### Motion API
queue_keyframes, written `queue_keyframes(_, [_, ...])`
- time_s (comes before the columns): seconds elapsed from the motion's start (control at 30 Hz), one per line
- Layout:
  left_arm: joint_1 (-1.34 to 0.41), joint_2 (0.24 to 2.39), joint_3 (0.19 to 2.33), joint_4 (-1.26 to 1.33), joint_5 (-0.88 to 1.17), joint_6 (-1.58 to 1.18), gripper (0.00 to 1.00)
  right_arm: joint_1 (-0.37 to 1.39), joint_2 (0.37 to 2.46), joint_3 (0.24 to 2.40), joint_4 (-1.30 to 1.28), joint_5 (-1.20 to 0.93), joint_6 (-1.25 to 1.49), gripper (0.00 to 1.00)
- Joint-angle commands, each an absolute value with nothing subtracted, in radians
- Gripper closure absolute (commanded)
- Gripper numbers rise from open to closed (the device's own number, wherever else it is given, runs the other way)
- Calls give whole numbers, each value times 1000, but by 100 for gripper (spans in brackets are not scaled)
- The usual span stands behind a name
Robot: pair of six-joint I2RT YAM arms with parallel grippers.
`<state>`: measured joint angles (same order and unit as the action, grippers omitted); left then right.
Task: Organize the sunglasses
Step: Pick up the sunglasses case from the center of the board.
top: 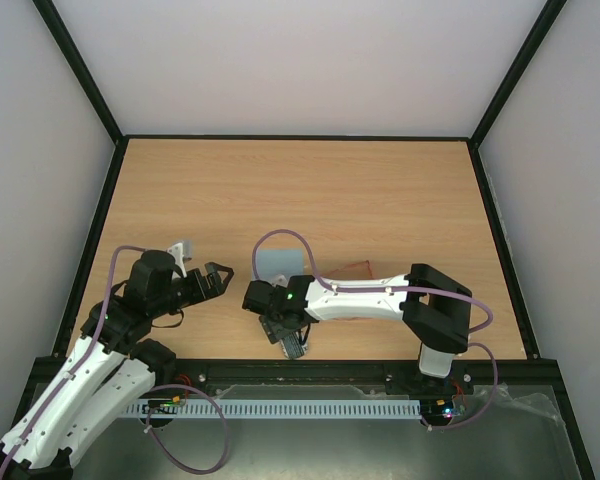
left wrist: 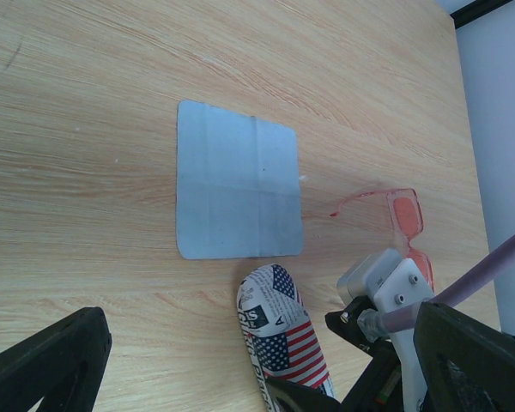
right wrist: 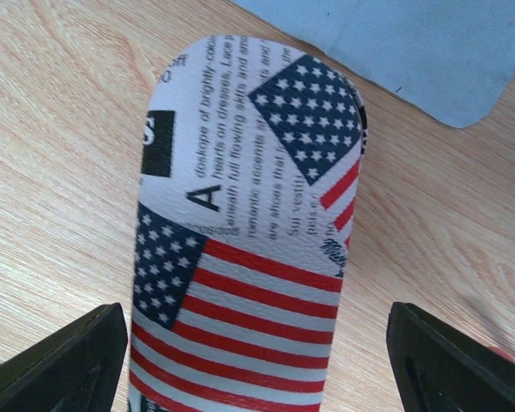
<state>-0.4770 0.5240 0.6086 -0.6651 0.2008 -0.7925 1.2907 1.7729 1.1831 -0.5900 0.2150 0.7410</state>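
The sunglasses, a thin reddish-orange frame with tinted lenses, lie on the table right of the light blue cloth. In the top view the sunglasses are partly hidden behind the right arm. The flag-patterned case lies near the cloth's edge. My right gripper is open and straddles the case, a finger on each side, with a small gap to each. My left gripper is open and empty, left of the cloth and apart from everything.
A black rail frames the wooden table. The right arm's forearm stretches across the near middle, close over the sunglasses. Its wrist shows in the left wrist view beside the case.
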Motion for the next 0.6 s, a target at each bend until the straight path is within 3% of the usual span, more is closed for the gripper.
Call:
queue_keyframes(0.0, [-472, 517, 635, -677, 201, -781, 0, 1298, 1779, 1202, -651, 234, 744, 17])
queue_keyframes(0.57, [-472, 512, 636, -683, 201, -782, 0, 1298, 1804, 1167, -607, 200, 741, 21])
